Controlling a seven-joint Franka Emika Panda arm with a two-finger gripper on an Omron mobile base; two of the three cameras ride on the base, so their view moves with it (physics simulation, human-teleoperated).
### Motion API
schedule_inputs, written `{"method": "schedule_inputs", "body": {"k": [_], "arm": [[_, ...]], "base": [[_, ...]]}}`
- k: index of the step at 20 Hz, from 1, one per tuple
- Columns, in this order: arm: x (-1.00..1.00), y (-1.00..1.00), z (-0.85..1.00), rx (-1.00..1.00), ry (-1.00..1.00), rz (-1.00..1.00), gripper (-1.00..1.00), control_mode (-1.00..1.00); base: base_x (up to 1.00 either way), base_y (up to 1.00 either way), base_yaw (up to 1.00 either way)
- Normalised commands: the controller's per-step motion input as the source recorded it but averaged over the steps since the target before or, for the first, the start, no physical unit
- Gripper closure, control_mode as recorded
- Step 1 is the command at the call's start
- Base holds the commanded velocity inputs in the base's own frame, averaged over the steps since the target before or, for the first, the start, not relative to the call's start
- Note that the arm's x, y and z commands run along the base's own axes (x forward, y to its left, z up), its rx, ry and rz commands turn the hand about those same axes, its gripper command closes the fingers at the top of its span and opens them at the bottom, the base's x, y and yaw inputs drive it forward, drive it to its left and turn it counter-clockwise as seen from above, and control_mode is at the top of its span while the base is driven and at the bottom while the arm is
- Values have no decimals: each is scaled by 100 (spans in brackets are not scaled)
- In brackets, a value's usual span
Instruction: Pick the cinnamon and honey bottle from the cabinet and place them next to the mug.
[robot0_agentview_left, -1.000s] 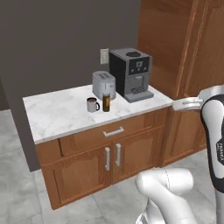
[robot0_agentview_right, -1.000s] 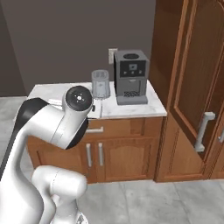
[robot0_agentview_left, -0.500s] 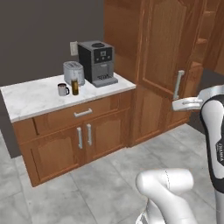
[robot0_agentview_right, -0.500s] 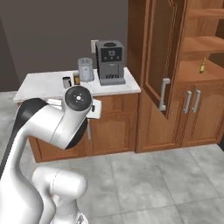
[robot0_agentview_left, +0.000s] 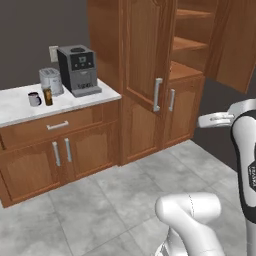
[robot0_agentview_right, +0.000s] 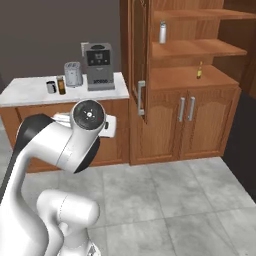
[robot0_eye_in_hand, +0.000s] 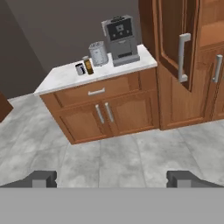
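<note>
The base has swung right and the cabinet (robot0_agentview_right: 200, 80) now opens up ahead, so the fetch is next. The honey bottle (robot0_agentview_right: 199, 71) waits on its lower open shelf, a grey cylinder (robot0_agentview_right: 162, 32) above. The cinnamon (robot0_agentview_left: 47, 95) already stands just beside the mug (robot0_agentview_left: 34, 99) on the counter (robot0_agentview_left: 15, 111), and the gripper (robot0_eye_in_hand: 111, 178) hangs spread and empty.

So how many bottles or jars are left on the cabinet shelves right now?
2. A grey cylinder stands on an upper shelf of the cabinet, and the honey bottle on the lowest open shelf. More may be hidden behind the open door.
</note>
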Motion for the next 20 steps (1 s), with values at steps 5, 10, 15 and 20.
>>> {"method": "schedule_inputs", "body": {"k": [5,10,15,20], "arm": [[0,0,0,0,0,0,-100,100],[0,0,0,0,0,0,-100,100],[0,0,0,0,0,0,-100,100],[0,0,0,0,0,0,-100,100]], "base": [[19,-100,18],[32,-97,14],[56,-65,1],[75,-35,-9]]}}
